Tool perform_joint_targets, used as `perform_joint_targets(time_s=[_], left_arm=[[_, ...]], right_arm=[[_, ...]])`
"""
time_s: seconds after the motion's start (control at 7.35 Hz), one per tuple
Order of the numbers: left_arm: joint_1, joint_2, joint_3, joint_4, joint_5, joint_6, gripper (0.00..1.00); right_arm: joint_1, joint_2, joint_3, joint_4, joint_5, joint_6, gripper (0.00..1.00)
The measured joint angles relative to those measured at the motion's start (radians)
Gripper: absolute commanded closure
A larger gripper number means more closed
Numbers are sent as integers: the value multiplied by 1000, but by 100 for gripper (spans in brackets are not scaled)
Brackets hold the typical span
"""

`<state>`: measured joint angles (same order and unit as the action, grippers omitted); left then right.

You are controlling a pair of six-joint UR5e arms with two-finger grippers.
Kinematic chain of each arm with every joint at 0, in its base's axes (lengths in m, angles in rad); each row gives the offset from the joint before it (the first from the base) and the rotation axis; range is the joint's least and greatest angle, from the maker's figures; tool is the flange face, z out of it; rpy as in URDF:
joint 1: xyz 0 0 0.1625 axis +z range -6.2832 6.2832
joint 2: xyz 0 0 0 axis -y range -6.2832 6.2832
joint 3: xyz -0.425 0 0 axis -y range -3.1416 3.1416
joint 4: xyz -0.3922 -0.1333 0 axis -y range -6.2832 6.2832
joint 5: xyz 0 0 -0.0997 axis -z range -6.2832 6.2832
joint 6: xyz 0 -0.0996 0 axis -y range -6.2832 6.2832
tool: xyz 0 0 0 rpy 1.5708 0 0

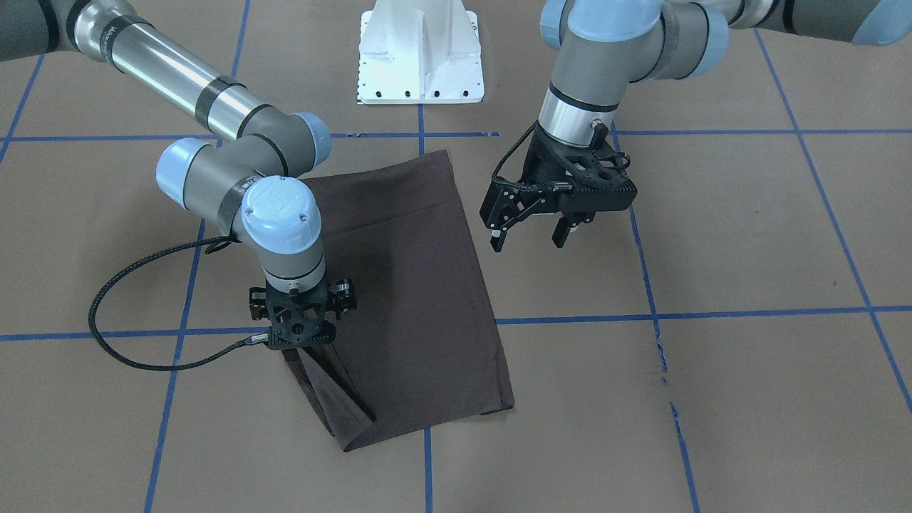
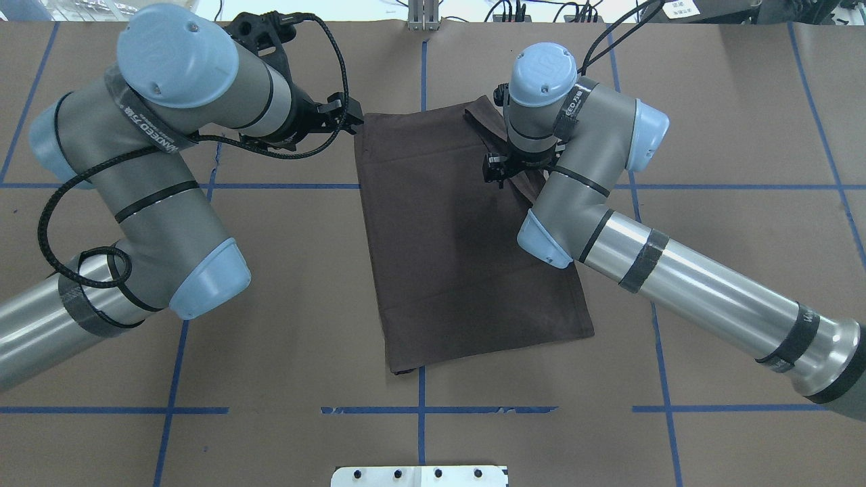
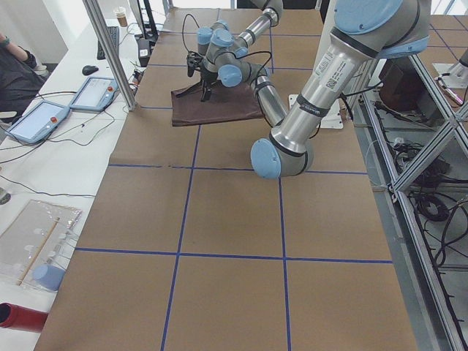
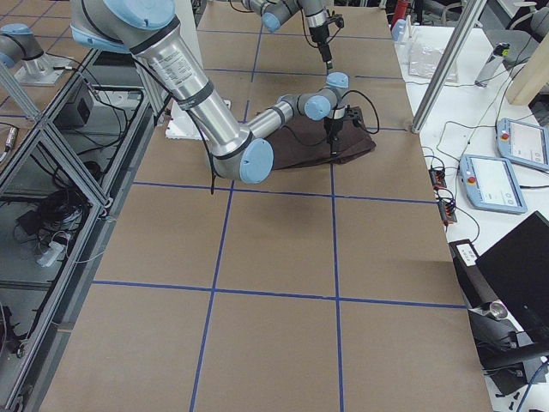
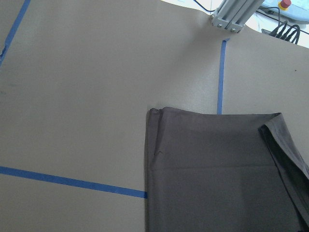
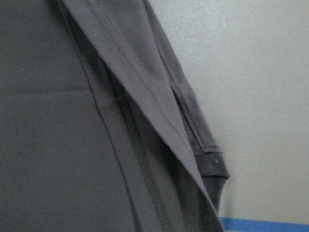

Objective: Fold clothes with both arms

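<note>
Dark brown T-shirt (image 1: pixel 413 285): matt woven cloth, stitched hems. Tabletop (image 1: pixel 748 235): matt brown paper, glossy blue tape grid. Arms (image 1: pixel 178 78): brushed shiny metal tubes, satin grey housings, smooth light-blue plastic caps. Right gripper (image 1: pixel 303 342) and left gripper (image 1: pixel 531 231): matt black plastic. White pedestal base (image 1: pixel 420 53): glossy painted metal.

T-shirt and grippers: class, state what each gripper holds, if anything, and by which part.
The left gripper is open above the table, holding nothing. The right gripper is down on the T-shirt at its folded side edge; its fingers are open, holding nothing.
</note>
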<state>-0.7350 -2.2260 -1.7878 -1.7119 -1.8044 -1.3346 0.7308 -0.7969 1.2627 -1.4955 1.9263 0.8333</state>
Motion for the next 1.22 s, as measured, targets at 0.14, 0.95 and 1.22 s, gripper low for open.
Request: perform_joint_targets(time_s=[0.14,0.95,1.22], left_arm=[[0,0,-1,0,0,0,0],[-1,0,-3,0,0,0,0],[-1,0,-3,0,-1,0,0]], right_arm=[[4,-5,-20,0,2,-25,0],[4,-7,-29,-18,69,-47,0],[6,-10,-28,-20,74,-48,0]])
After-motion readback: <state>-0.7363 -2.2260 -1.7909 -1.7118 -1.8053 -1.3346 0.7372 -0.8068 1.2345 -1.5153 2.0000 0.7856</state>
